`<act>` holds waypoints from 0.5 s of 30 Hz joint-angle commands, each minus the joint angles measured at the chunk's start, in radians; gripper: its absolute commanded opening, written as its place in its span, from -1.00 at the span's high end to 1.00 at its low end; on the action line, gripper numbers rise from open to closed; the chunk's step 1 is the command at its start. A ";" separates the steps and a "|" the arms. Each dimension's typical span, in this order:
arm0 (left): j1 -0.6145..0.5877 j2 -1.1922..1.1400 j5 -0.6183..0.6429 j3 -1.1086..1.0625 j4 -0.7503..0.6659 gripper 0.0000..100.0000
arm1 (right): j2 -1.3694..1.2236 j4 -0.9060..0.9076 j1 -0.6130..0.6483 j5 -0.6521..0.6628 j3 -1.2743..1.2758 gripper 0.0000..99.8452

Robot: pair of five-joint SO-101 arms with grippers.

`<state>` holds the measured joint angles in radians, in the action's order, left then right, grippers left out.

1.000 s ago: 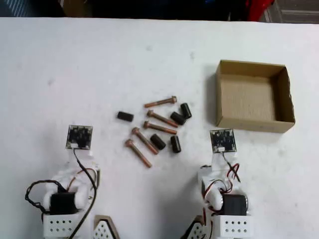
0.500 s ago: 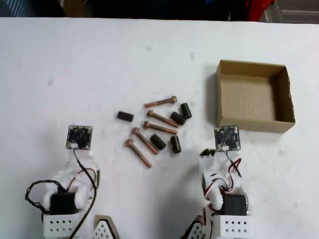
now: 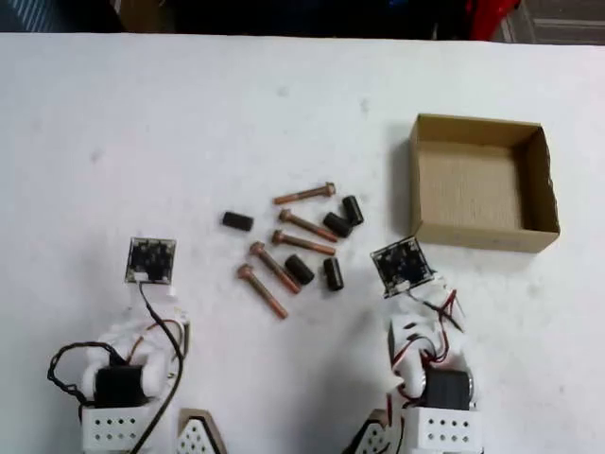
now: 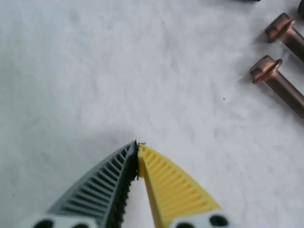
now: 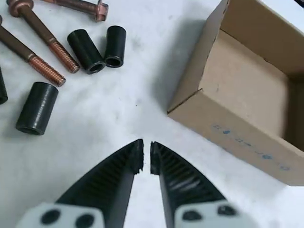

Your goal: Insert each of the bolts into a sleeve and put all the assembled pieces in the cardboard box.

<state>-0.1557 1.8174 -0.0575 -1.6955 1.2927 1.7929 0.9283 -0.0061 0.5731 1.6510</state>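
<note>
At the near edge of the desk [image 3: 142, 123], the left pincer [image 4: 137, 148] hangs just above the white surface. Its grey and yellow fingers are pressed together at the tips and grip nothing. Apart from it, off to one side, two copper bolts [image 4: 285, 88] lie side by side with their flanged heads nearest the pincer.

The right pincer [image 5: 147, 159] has its black fingers drawn in until only a sliver of gap is left at the tips, and it too is empty. Just beyond it, to one side, stands a corner of the cardboard box [image 5: 228, 128], open at the top. To the other side lie black sleeves [image 5: 37, 108] — one alone, two more close together [image 5: 85, 51] — with threaded bolt shafts [image 5: 40, 45] beside them.

From above, both arms sit at the desk's near edge, the right arm [image 3: 421, 350] close to the box's front wall [image 3: 477, 236]. Between the arms five bolts [image 3: 275, 267] and five sleeves [image 3: 300, 270] are scattered loose. One sleeve [image 3: 237, 221] lies apart, on the left arm's [image 3: 132, 359] side. Every bolt lies bare — none sits in a sleeve — and all the pieces rest on the desk outside the box.
</note>
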 commanded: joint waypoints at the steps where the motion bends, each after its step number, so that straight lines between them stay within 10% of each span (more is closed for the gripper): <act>1: -0.002 0.008 -0.005 0.003 -0.008 0.95 | -0.001 0.088 -0.033 0.089 -0.153 0.86; 15: -0.002 0.008 -0.005 0.003 -0.008 0.95 | -0.219 0.291 -0.061 0.127 -0.601 0.65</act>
<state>-0.1557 1.8174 -0.0575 -1.6955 1.2927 1.6978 1.2167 -0.0583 0.7327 1.1508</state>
